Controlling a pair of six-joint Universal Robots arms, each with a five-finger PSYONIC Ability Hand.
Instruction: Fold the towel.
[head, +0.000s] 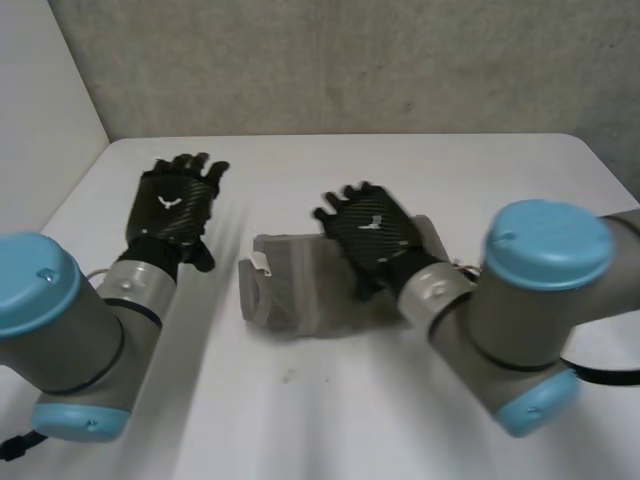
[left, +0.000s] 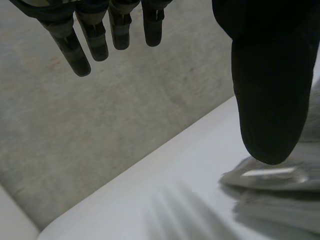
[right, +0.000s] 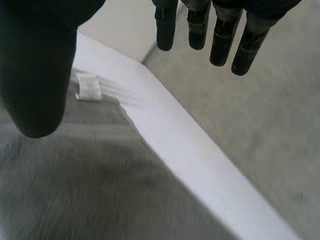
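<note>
The grey towel (head: 295, 295) lies at the middle of the table (head: 330, 420) in a compact bundle. The right hand (head: 372, 235) is over its two-o'clock part, fingers straight, holding nothing. The left hand (head: 175, 205), likewise released, hangs at its ten o'clock. The next move probably calls for grasping the towel's two ends and holding it stretched between the hands.

A white table (head: 330, 400) with rounded far corners is set against a grey, mottled wall (head: 350, 60). At the left, a plain white panel (head: 40, 110) is joined to that wall in an upright corner. In both wrist views the same grey surface is seen beyond the table's edge.
</note>
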